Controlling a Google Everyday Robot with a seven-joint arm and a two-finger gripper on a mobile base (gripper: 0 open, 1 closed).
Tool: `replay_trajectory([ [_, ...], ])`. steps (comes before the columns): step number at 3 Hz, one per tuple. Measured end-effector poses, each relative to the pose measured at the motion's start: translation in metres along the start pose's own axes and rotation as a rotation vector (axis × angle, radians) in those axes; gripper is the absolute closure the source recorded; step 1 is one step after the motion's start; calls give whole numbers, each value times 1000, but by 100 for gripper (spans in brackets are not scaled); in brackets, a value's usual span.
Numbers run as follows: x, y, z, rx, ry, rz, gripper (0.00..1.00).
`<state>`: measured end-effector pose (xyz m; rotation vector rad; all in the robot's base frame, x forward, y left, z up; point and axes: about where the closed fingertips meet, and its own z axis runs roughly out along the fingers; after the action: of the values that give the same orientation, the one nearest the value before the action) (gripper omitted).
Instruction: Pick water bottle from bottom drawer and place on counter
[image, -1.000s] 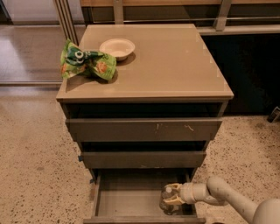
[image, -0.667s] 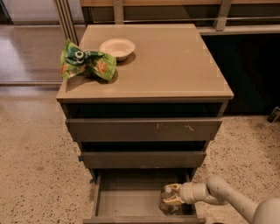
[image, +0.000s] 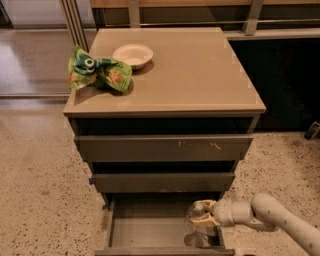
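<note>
The bottom drawer (image: 145, 231) is pulled open below two shut upper drawers. The clear water bottle (image: 196, 213) with a white cap is held up over the drawer's right side. My gripper (image: 204, 218) reaches in from the lower right, and its yellowish fingers are closed around the bottle. The bottle's lower part is hard to make out against the drawer floor. The tan counter (image: 195, 70) tops the cabinet.
A white bowl (image: 133, 54) and a crumpled green snack bag (image: 98, 72) lie on the counter's left rear part. Speckled terrazzo floor (image: 40, 190) surrounds the cabinet. A dark cabinet stands to the right.
</note>
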<state>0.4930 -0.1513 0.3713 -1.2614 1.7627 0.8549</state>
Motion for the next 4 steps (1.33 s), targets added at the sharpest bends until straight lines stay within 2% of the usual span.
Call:
replay_trajectory([
  [1,-81,39,-26,-19,-5,51,100],
  [2,-102,59,-32,-49,39,42,100],
  [4,-110,54,-41,-51,12,9,100],
])
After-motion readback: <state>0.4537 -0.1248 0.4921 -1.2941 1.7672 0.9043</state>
